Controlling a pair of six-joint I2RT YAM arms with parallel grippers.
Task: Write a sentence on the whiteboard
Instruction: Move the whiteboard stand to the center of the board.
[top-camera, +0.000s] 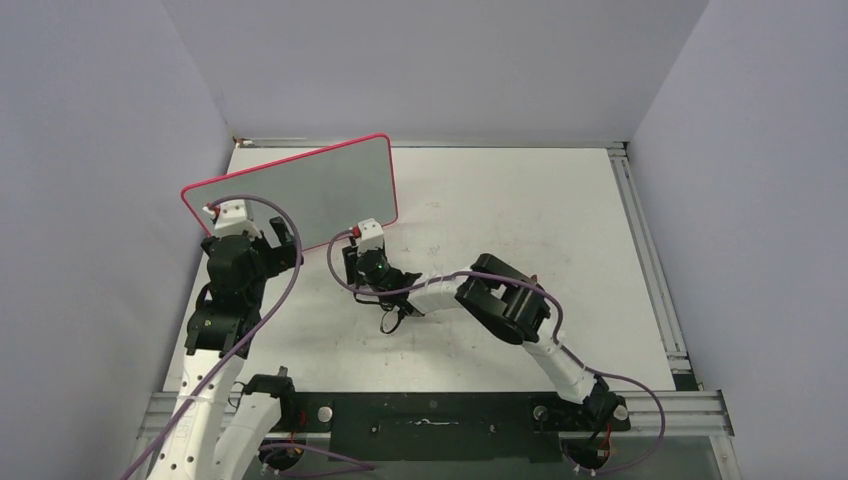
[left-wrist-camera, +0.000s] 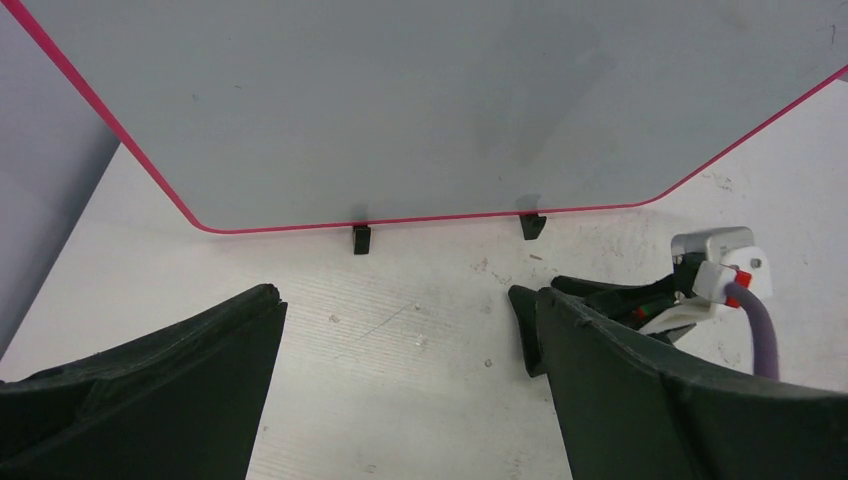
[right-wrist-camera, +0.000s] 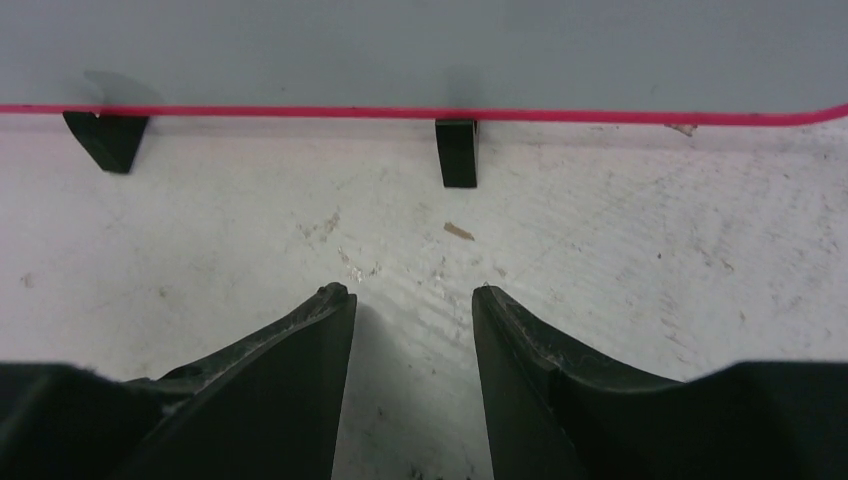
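The whiteboard (top-camera: 300, 195) stands upright at the back left of the table, with a pale grey face and a red-pink rim. Its face is blank in every view; no sentence shows. My left gripper (top-camera: 222, 222) is open and empty just in front of the board's left part, and in the left wrist view (left-wrist-camera: 392, 292) it hangs over bare table. My right gripper (top-camera: 356, 246) is open and empty by the board's lower right corner. In the right wrist view (right-wrist-camera: 412, 290) it faces the board's bottom rim (right-wrist-camera: 420, 113). Only the end of a marker is in view, past my right arm.
The board's small black feet (left-wrist-camera: 361, 239) (right-wrist-camera: 457, 152) rest on the scuffed white tabletop (top-camera: 520, 220). The right arm's wrist camera (left-wrist-camera: 715, 262) shows at the right of the left wrist view. Grey walls enclose the table on three sides.
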